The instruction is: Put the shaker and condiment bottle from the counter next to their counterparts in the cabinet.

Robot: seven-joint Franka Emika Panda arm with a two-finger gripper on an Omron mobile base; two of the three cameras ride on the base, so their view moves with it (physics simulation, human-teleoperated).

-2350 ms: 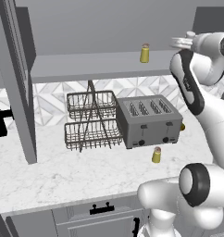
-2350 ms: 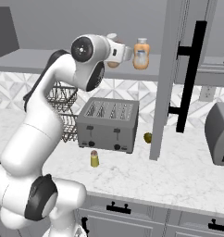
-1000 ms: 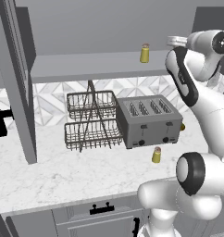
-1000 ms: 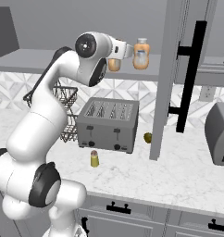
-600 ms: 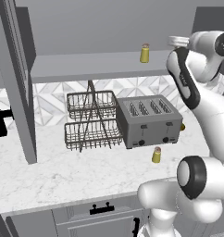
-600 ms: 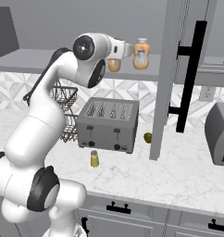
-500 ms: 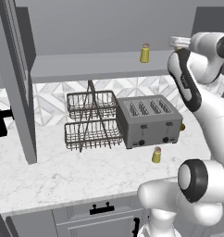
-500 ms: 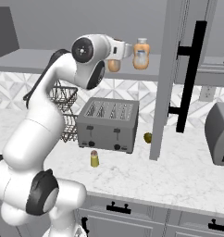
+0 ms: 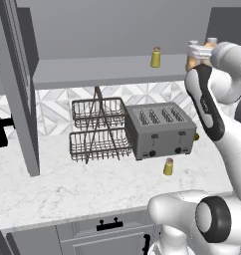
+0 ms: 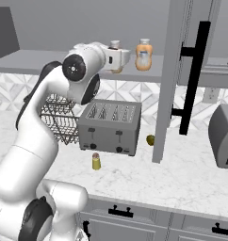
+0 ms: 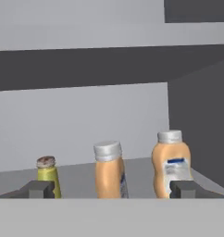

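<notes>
Gripper (image 11: 109, 187) at the cabinet shelf (image 9: 92, 72), jaws wide, straight-sided condiment bottle (image 11: 109, 170) standing between the fingertips w/ a gap each side. Pear-shaped bottle (image 11: 171, 162) just right of it, shelf shaker (image 11: 48, 176) just left; little room between the three. Cabinet side wall (image 11: 197, 115) closes the right end. Shelf left of the shaker is bare and wide, open from the front. Open door (image 10: 182, 80) stands right of the arm. On the worktop (image 9: 67, 184), toaster (image 9: 160, 129) and wire rack (image 9: 97, 132) block the far side; shaker (image 9: 168, 167) stands alone near the toaster's front, free room around it.
</notes>
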